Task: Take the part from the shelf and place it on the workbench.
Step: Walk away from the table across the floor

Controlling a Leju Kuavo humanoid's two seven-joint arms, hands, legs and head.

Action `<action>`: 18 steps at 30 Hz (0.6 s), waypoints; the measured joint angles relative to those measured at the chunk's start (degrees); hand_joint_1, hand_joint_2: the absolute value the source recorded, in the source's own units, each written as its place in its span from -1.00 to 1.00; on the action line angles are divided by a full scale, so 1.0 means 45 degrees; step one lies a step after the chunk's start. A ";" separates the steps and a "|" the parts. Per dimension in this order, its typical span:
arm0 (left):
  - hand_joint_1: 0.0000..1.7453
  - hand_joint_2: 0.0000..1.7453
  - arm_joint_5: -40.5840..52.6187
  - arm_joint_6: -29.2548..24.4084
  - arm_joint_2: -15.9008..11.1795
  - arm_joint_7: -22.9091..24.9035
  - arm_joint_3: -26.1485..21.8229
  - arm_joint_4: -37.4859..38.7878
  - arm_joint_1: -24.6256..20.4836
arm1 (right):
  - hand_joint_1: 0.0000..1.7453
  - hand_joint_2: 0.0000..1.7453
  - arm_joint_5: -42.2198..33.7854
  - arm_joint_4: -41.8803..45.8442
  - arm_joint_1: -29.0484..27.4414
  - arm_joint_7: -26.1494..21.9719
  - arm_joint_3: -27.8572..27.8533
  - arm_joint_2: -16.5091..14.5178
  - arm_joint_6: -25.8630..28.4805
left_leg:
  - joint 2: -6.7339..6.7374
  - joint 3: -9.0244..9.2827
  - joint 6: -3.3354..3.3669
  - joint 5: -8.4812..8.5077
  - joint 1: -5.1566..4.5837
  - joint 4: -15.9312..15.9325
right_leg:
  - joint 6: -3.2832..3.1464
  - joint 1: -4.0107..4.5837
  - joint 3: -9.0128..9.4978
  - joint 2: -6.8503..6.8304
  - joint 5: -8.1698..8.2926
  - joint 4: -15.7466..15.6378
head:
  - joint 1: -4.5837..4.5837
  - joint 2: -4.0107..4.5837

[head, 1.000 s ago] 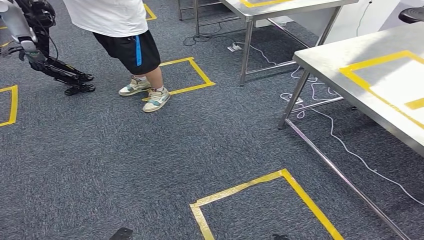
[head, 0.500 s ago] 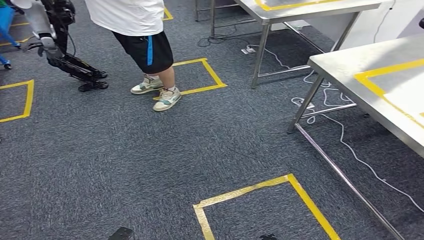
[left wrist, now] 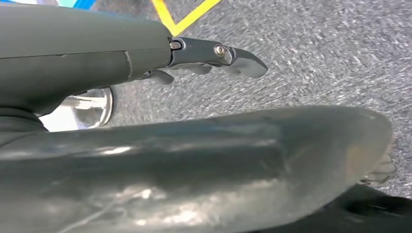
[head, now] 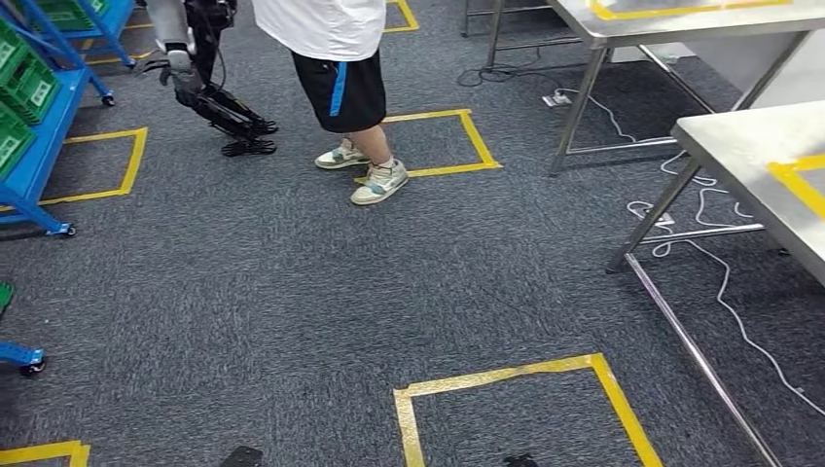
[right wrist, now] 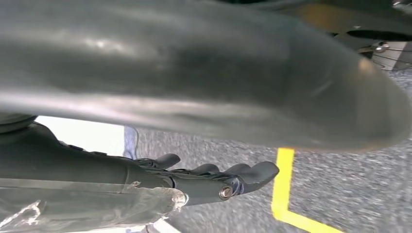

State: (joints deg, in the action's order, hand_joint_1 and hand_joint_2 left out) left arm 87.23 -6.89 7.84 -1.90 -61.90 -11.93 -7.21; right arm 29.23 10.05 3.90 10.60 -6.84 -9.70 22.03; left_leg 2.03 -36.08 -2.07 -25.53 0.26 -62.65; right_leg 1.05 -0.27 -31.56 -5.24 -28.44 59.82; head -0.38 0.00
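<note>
Looking down through the head view, you have the blue shelf [head: 39, 136] at the far left, green bins [head: 29, 83] sitting in its tiers. The part itself isn't distinguishable; presumably it lies in one of those bins, so expect something small, rigid and light, best taken across its widest faces — that's a guess. To the right of the shelf, a person [head: 336, 68] stands beside another robot's dark legs [head: 229, 117], near your path. Well right of the shelf, the steel workbench [head: 749, 146] waits, loose cables [head: 700, 263] trailing under it.

Over to the left wrist view: your left hand [left wrist: 204, 53] hangs over carpet, fingers extended and apart, holding nothing.

Right wrist view now: your right hand [right wrist: 214, 182] shows fingers loosely fanned, empty, yellow floor tape [right wrist: 284, 189] beyond.
</note>
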 joint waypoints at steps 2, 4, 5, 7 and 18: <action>-1.00 -1.00 0.0012 -0.0011 0.0005 0.0000 0.0000 0.0000 -0.0075 | -1.00 -1.00 0.0021 0.0000 0.0007 0.0001 0.0007 0.0000 0.0000 | 0.0439 0.0427 0.0123 0.0149 -0.0115 0.0879 | 0.0118 0.0088 0.0040 -0.0303 -0.0071 -0.0004 | 0.0008 0.0000; -1.00 -1.00 0.0023 -0.0017 0.0007 0.0000 0.0000 0.0000 -0.0073 | -1.00 -1.00 0.0031 0.0001 0.0024 0.0004 0.0019 -0.0001 0.0000 | 0.0238 0.0414 0.0253 0.0088 -0.0133 0.1000 | 0.0226 0.0125 0.0130 -0.0580 -0.0120 -0.0060 | -0.0004 0.0000; -1.00 -1.00 0.0025 -0.0024 -0.0002 0.0001 0.0000 0.0000 -0.0031 | -1.00 -1.00 0.0040 0.0004 0.0043 0.0004 0.0030 -0.0002 0.0000 | 0.0083 0.0420 0.0306 0.0097 -0.0109 0.1024 | 0.0299 0.0108 0.0160 -0.0462 -0.0185 -0.0028 | -0.0022 0.0000; -1.00 -1.00 0.0040 -0.0047 -0.0026 0.0013 0.0000 0.0000 -0.0005 | -1.00 -1.00 0.0057 0.0007 0.0058 0.0001 0.0057 -0.0005 0.0000 | -0.0225 0.0449 0.0437 0.0123 -0.0049 0.1058 | 0.0434 0.0054 -0.0103 0.0247 -0.0611 0.0637 | -0.0051 0.0000; -1.00 -1.00 0.0112 -0.0025 -0.0033 0.0073 0.0010 0.0000 -0.0155 | -1.00 -1.00 0.0138 0.0005 0.0013 -0.0010 0.0081 -0.0005 -0.0005 | -0.2192 0.0378 0.0290 0.0196 -0.0019 0.1019 | 0.0214 -0.0076 -0.0355 0.2396 0.0197 0.0121 | -0.0092 0.0000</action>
State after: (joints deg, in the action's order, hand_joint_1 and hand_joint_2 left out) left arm 87.73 -7.01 7.69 -1.57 -61.86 -11.93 -7.90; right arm 29.85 10.08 3.95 10.56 -6.47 -9.73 22.01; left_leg -7.83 -34.38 -0.77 -24.64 0.18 -58.06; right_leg 2.01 -0.61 -33.16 5.54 -27.56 60.36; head -0.79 0.00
